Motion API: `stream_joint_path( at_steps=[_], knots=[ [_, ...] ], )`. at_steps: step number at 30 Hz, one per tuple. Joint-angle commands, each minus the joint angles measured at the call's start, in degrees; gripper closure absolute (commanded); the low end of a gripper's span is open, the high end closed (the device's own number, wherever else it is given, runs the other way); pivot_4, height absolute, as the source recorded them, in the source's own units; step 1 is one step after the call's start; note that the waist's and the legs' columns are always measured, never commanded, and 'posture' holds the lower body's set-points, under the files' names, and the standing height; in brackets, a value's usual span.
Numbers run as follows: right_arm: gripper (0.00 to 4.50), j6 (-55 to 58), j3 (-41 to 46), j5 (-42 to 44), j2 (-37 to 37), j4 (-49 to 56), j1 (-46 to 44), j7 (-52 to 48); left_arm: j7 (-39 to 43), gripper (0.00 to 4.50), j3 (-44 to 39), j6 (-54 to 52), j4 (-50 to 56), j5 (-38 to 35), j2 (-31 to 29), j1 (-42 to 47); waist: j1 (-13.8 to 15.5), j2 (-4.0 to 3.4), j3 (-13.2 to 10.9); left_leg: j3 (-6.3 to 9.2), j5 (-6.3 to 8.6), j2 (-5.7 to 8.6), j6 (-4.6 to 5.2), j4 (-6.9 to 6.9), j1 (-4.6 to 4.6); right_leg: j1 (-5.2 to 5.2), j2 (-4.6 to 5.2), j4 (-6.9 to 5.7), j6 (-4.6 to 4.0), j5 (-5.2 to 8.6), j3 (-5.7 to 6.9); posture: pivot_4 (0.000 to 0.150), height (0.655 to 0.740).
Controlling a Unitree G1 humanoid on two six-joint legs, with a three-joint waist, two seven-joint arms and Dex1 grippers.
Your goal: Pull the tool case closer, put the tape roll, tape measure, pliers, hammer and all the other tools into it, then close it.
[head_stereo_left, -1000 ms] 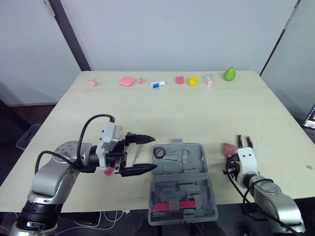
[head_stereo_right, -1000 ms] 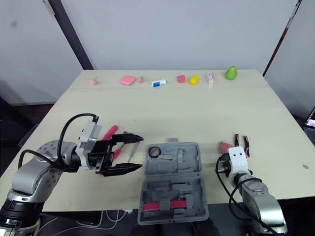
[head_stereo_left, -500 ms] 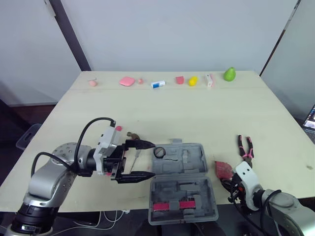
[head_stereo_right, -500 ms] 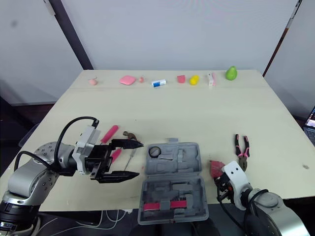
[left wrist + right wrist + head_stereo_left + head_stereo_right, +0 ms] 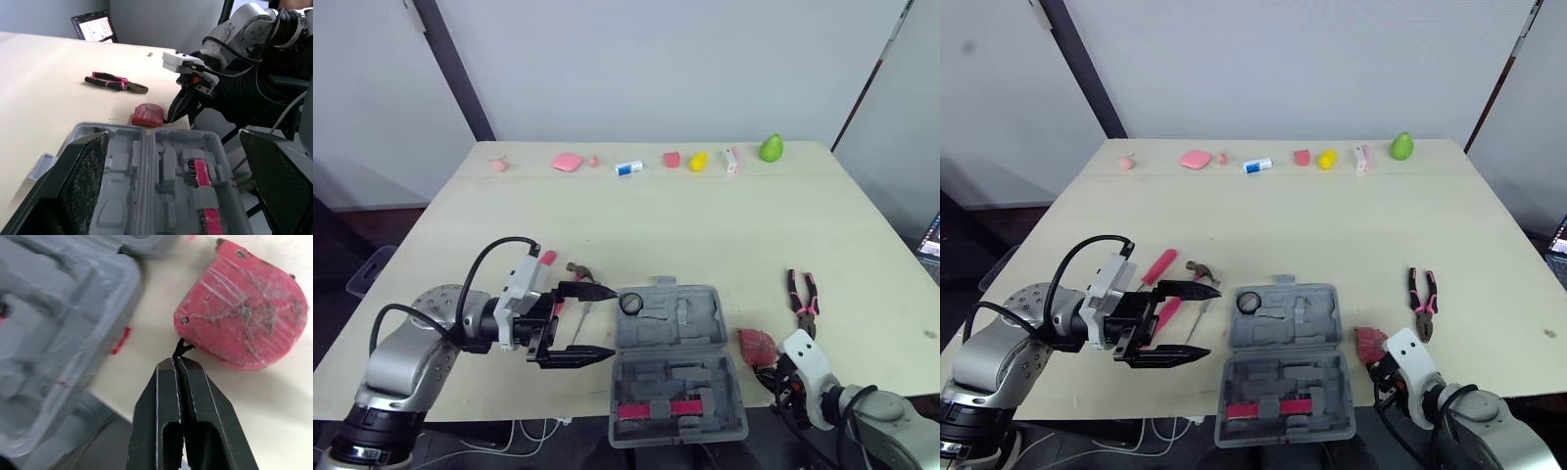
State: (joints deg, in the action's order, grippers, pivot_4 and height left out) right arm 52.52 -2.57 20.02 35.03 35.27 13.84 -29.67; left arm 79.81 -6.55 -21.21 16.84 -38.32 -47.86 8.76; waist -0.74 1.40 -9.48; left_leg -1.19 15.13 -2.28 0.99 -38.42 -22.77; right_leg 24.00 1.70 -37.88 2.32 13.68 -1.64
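R gripper (image 5: 177, 361) fingers pressed together, pinching strap (image 5: 180, 348) of tape measure (image 5: 244, 308); it sits just right of case (image 5: 690, 323), near side. Lift slow by strap, avoid swing, lower into case. L gripper (image 5: 612, 320) spread wide, left of case, by hammer (image 5: 576, 269).

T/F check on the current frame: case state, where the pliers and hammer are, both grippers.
1. The tool case is open. True.
2. The pliers are in the case. False: they lie on the table, to the right of the case and beyond the tape measure.
3. The left gripper is open and holds nothing. True.
4. The right gripper is open wide over the tape measure. False: it is shut, with its tips pinching the tape measure's black strap.
5. The hammer lies on the table to the left of the case. True.
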Motion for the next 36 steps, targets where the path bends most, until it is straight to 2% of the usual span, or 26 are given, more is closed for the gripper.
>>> stream_joint_path(
  at_steps=[1,3,6,12,14,19,22,28,36],
  knots=[
    [4.45,-0.15,0.33,0.24,0.81,2.10,0.48,-0.06,0.51,0.00,-0.42,0.96,0.31,0.00,-0.49,0.52,0.01,0.00,0.00,0.00,0.00,0.00,0.00,0.00,0.00,0.00,0.00,0.00,0.00,0.00,0.00,0.150,0.7400],
    [4.45,-1.20,0.67,-0.24,1.05,1.71,0.29,0.16,0.53,0.00,-0.33,1.09,0.26,0.05,-0.46,0.55,0.01,0.00,0.00,0.00,0.00,0.00,0.00,0.00,0.00,0.00,0.00,0.00,0.00,0.00,0.00,0.150,0.7400],
    [3.68,-1.41,1.92,0.78,1.66,1.84,0.23,-0.95,0.48,0.00,-0.26,1.10,0.24,0.03,-0.41,0.64,0.01,0.00,0.00,0.00,0.00,0.00,0.00,0.00,0.00,0.00,0.00,0.00,0.01,0.00,0.00,0.150,0.7400],
    [0.81,-1.04,6.77,5.35,8.94,5.30,3.26,-8.70,0.49,0.00,-0.48,1.08,0.12,-0.19,-0.51,0.84,0.08,0.00,-0.01,0.00,0.00,0.00,0.00,-0.01,-0.01,-0.01,0.01,0.01,0.01,0.00,0.00,0.150,0.7400],
    [0.08,-3.19,8.43,6.18,11.33,4.94,3.86,-11.64,0.58,0.00,-0.65,1.21,0.09,-0.36,-0.45,0.86,0.08,0.04,0.00,0.01,0.00,0.01,0.00,-0.02,-0.01,-0.03,0.00,0.02,0.02,0.00,0.01,0.150,0.7400],
    [0.08,-17.23,9.60,3.65,15.40,-1.70,2.75,-20.71,1.53,0.00,-0.85,2.42,-0.65,-0.31,-0.28,1.07,0.00,0.03,0.00,0.00,0.00,0.00,0.00,-0.03,0.02,-0.04,-0.01,0.01,0.04,0.02,0.01,0.150,0.7400],
    [0.08,-27.11,8.73,2.02,15.33,-9.21,-1.40,-25.25,2.80,0.00,-0.67,3.18,-1.23,-0.27,-0.50,1.10,-0.01,0.04,-0.01,-0.01,0.00,0.00,0.00,-0.05,0.03,-0.07,-0.01,0.03,0.05,0.02,0.01,0.150,0.7400],
    [0.08,-46.36,-0.27,-6.63,16.49,-27.31,-13.99,-36.35,3.94,0.00,-0.09,4.59,-2.37,0.31,-0.32,1.65,-0.03,0.03,-0.02,-0.03,0.00,0.00,0.00,-0.06,0.06,-0.10,-0.01,0.02,-0.04,-0.04,0.01,0.150,0.7400],
    [0.08,-59.87,-8.72,-12.13,12.72,-44.15,-27.03,-44.84,4.82,0.00,-0.03,6.06,-3.29,0.71,-0.12,2.13,0.05,0.01,-0.04,0.00,0.00,0.00,0.00,-0.06,0.06,-0.11,-0.02,0.01,-0.16,-0.12,0.03,0.150,0.7400]
  ],
)
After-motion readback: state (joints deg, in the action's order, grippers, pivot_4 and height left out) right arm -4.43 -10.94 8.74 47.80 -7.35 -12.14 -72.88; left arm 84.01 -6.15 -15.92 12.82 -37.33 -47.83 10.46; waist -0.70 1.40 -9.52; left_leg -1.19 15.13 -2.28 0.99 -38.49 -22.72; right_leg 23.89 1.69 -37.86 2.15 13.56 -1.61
